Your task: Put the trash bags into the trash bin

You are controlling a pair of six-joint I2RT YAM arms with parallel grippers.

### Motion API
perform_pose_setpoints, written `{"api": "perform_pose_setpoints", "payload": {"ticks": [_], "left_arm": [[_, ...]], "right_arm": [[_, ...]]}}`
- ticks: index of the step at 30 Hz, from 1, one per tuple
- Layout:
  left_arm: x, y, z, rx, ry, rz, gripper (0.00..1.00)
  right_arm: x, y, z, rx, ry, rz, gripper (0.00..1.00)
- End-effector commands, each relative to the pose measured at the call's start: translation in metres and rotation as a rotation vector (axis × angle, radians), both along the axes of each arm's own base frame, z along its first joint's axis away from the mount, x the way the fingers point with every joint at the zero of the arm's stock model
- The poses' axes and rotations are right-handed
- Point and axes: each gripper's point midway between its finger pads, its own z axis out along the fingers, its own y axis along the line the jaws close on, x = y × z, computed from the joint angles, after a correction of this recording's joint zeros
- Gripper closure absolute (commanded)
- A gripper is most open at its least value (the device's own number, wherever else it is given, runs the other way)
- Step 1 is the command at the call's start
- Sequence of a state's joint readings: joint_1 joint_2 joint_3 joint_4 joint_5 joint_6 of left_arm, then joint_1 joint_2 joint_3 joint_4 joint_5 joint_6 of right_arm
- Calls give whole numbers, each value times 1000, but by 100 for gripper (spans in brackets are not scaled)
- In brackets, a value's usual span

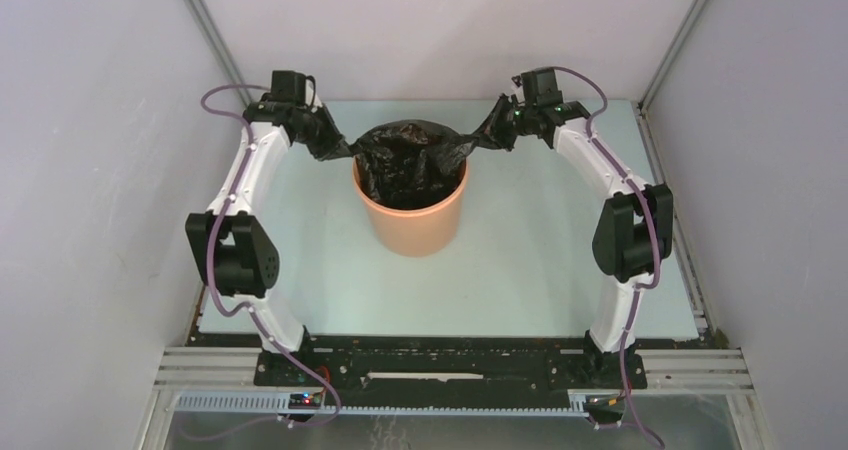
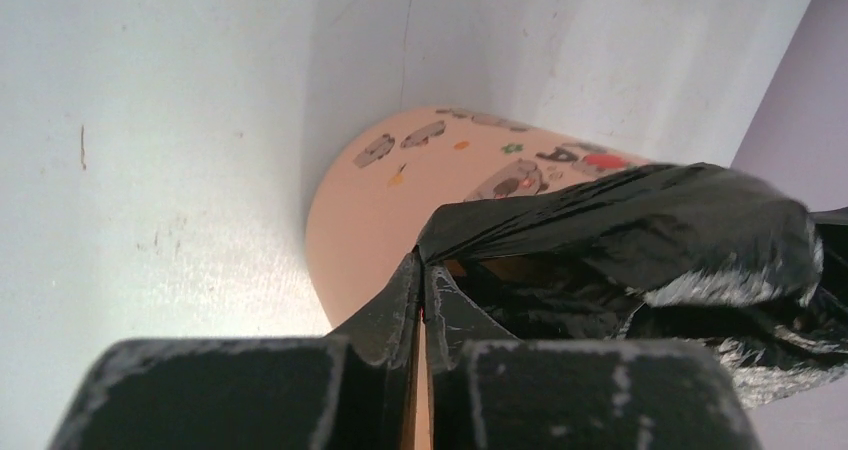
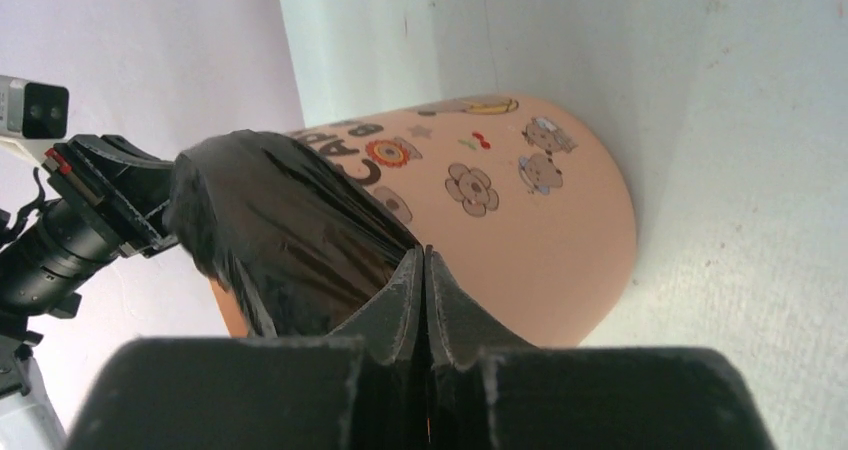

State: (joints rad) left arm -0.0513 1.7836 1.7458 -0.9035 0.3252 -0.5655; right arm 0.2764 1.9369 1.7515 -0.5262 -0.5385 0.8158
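The orange trash bin stands upright mid-table. The black trash bag hangs inside it, its mouth stretched out sideways over the rim. My left gripper is shut on the bag's left edge, just left of the rim. My right gripper is shut on the bag's right edge, just right of the rim. In the left wrist view the fingertips pinch the bag beside the bin. In the right wrist view the gripper pinches the bag against the stickered bin.
The pale table is walled by white panels on the left, back and right. The arm bases sit on a black rail at the near edge. The left arm shows in the right wrist view.
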Motion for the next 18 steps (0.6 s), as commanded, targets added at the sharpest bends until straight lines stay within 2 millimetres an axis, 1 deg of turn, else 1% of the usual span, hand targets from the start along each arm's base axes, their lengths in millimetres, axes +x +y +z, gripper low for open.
{"api": "perform_pose_setpoints", "payload": {"ticks": [1, 3, 5, 7, 8, 9, 12, 14, 15, 17, 18], "left_arm": [[-30, 0, 14, -42, -24, -25, 92], [-40, -7, 14, -95, -36, -31, 89], [-50, -17, 14, -150, -40, -37, 87], [-61, -29, 11, -195, -38, -49, 85], [-68, -34, 13, -210, -44, -54, 84], [-73, -41, 12, -230, -44, -60, 82], [-88, -65, 19, -287, -70, -103, 80], [-98, -78, 21, -291, -78, -124, 77], [-102, -85, 22, -291, -85, -134, 75], [-113, -97, 18, -286, -81, -160, 72], [-119, -101, 15, -282, -75, -168, 70]], "right_arm": [[-26, -10, 18, -68, -35, 124, 85], [-36, -13, 27, -61, -46, 149, 74], [-44, -20, 41, -22, -39, 140, 62], [-49, -30, 54, 13, -46, 121, 44], [-52, -39, 57, 12, -41, 106, 39], [-56, -49, 63, 7, -42, 88, 36], [-63, -87, 78, -10, -70, 17, 26], [-70, -107, 87, -24, -94, -26, 24], [-74, -115, 92, -41, -110, -44, 23], [-85, -122, 100, -77, -139, -67, 20], [-91, -122, 104, -87, -149, -77, 19]]}}
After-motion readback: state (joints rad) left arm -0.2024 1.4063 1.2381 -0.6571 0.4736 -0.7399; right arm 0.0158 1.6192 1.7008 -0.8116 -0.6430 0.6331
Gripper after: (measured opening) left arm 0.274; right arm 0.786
